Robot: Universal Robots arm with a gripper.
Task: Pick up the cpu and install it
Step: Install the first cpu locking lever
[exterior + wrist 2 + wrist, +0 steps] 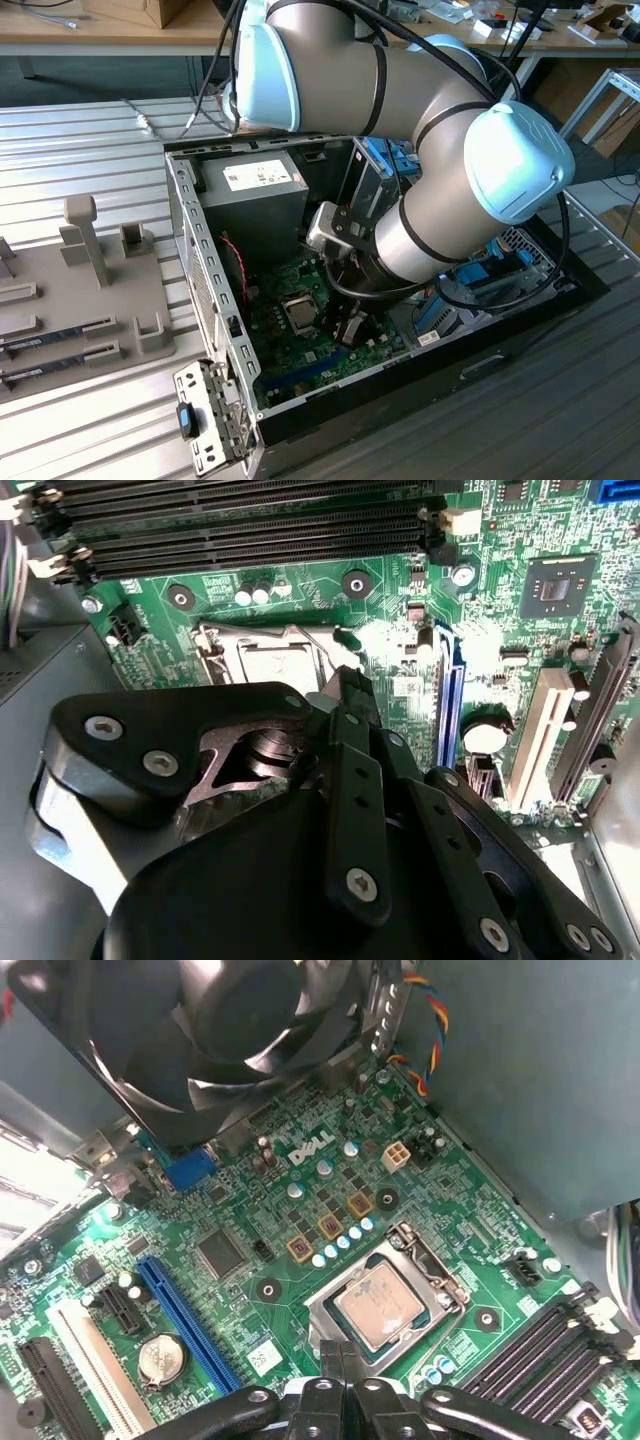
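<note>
The cpu [378,1305], a small silvery square chip, lies flat in the open metal socket frame [425,1260] on the green motherboard [300,1200]. In the exterior view the cpu [300,313] sits in the middle of the board inside the computer case. My gripper [341,1352] hovers just beside the socket, its two black fingers pressed together with nothing between them. In the second wrist view the gripper [345,685] hides part of the socket [262,652]. My gripper [350,325] is low in the case, to the exterior view's right of the cpu.
A grey power supply [255,195] and a black fan [230,1020] stand close above the board. Black memory slots [250,525] and a blue slot [185,1315] flank the socket. The case wall [205,270] rises at the exterior view's left, beyond it a grey fixture [90,290].
</note>
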